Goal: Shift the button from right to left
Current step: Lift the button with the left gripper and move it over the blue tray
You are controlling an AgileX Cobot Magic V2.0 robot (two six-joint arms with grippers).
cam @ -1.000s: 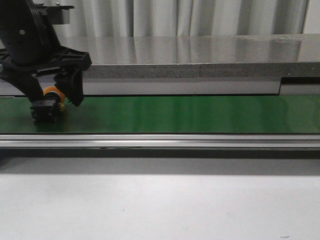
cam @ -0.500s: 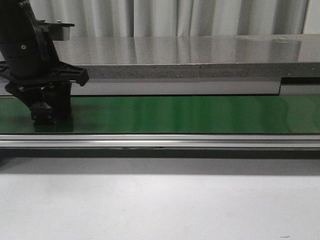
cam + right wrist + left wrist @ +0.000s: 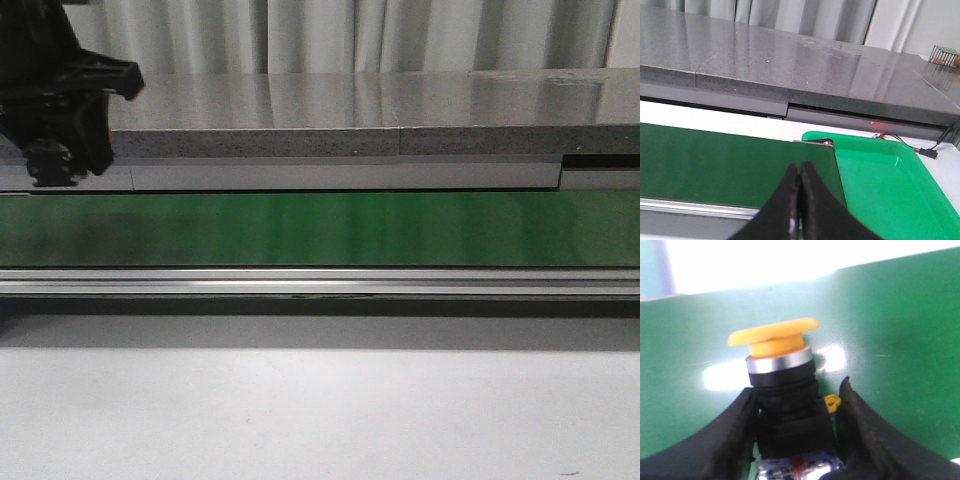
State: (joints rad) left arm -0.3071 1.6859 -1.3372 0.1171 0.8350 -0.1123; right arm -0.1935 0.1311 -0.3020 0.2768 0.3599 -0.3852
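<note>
left hand [image 3: 796, 440] gripping button [image 3: 777, 365], yellow-orange head, black body

You are looking at even, fairly bright indoor light in the front view, where the left gripper is smearing with motion blur and showing as a black, detail-free silhouette. A dark shadow band is lying under the belt's metal rail [image 3: 320, 283]. The grey counter [image 3: 380, 100] is mirroring pale curtain streaks.

In the left wrist view, overexposure is washing out the area beyond the jaws to white, two glare patches are glowing on the belt behind the button [image 3: 780, 365], and everything is reading soft.

In the right wrist view, the fingers [image 3: 790, 210] are blurring up close; the green tray [image 3: 880, 175] beside them is gleaming.
</note>
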